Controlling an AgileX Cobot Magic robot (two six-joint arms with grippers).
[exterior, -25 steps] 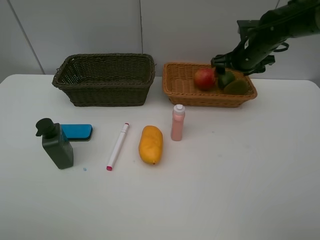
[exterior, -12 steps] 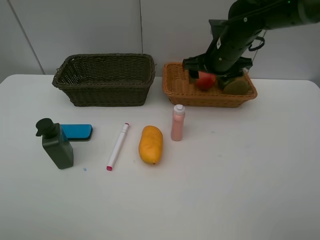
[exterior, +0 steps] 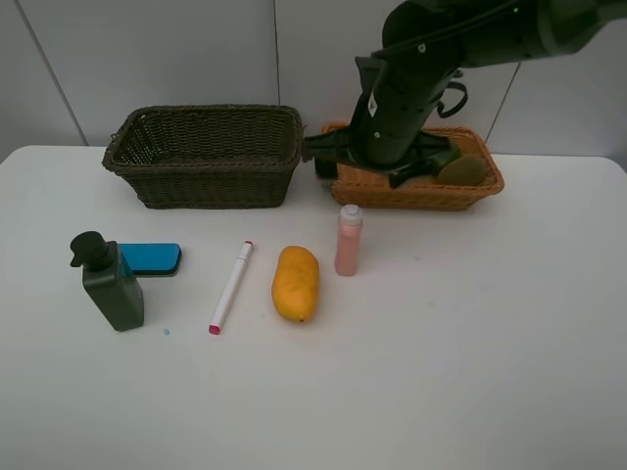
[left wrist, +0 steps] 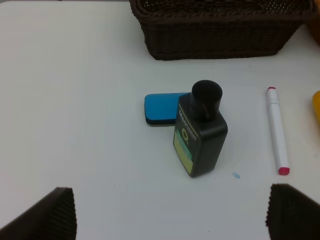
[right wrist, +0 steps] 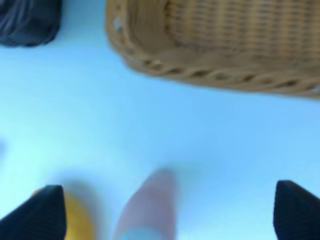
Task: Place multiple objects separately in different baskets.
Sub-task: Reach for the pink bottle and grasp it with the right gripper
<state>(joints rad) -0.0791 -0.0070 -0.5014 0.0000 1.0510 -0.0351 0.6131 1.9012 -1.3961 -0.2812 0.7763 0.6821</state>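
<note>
The right hand (right wrist: 170, 212) is spread wide and empty; the pink small bottle (exterior: 348, 241) stands upright on the worktop (exterior: 470, 343) just ahead, centred between its fingers. The bottle is judged light, stiff, smooth and easily toppled; a mid-body grasp is advised.

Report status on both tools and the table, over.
Left tool open, empty, facing pump bottle. Right tool open, empty, near pink bottle. Mango, marker, eraser not yet sorted. Nothing blocking.
</note>
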